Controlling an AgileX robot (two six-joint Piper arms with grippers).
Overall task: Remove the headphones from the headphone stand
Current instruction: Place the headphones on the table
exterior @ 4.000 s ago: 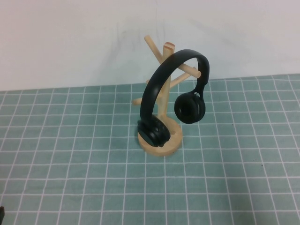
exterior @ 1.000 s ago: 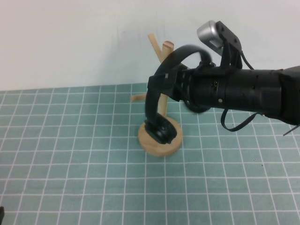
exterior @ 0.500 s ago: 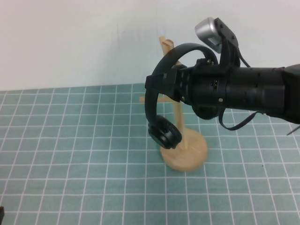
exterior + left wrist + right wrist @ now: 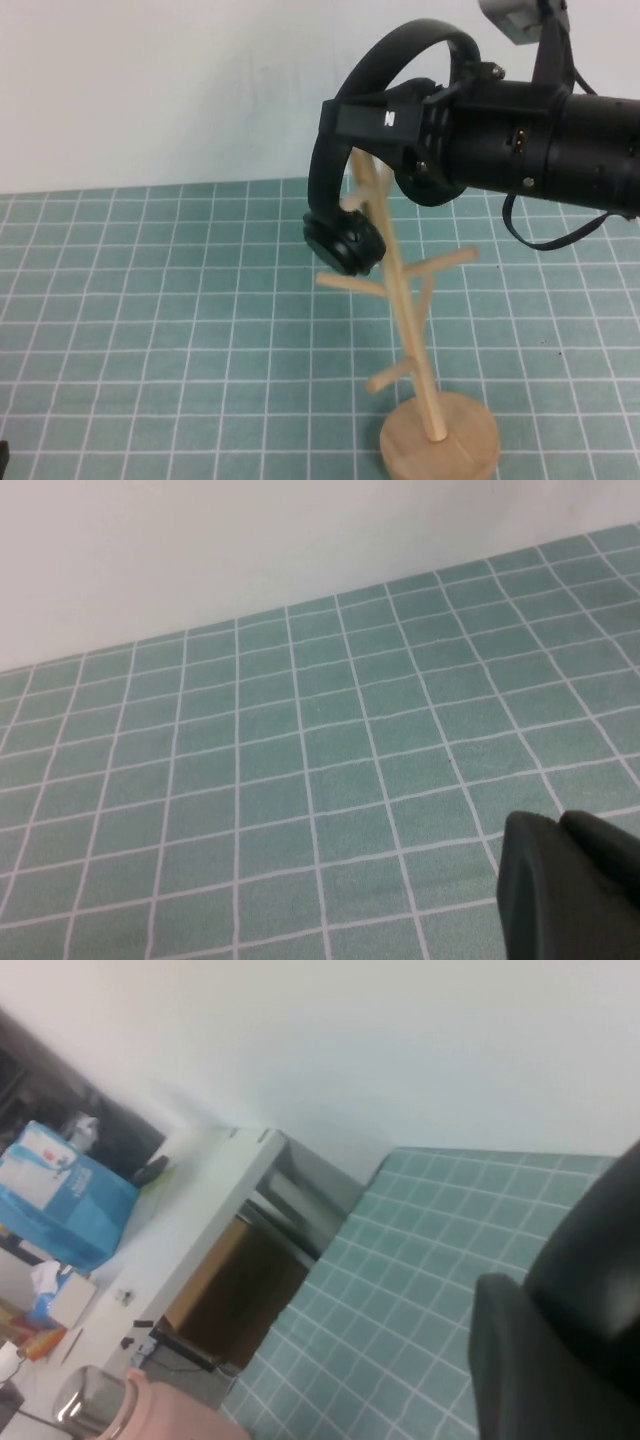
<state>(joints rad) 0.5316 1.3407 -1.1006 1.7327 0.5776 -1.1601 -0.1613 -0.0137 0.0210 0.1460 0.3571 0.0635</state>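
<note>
The right gripper (image 4: 350,125) hung high above the surface (image 4: 150,330), jaws clenched on the headphones (image 4: 345,240), beside the tilted headphone stand (image 4: 425,400). The left gripper (image 4: 570,890) hovered low; its jaws were shut.

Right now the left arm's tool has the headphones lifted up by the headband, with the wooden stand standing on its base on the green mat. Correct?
Not quite: it is the right tool, not the left, that has the headphones up by the headband, as the high view shows. The left tool shows only in its own wrist view, over bare mat. The headphone stand is tilted, not standing flat on its base on the green mat.
</note>
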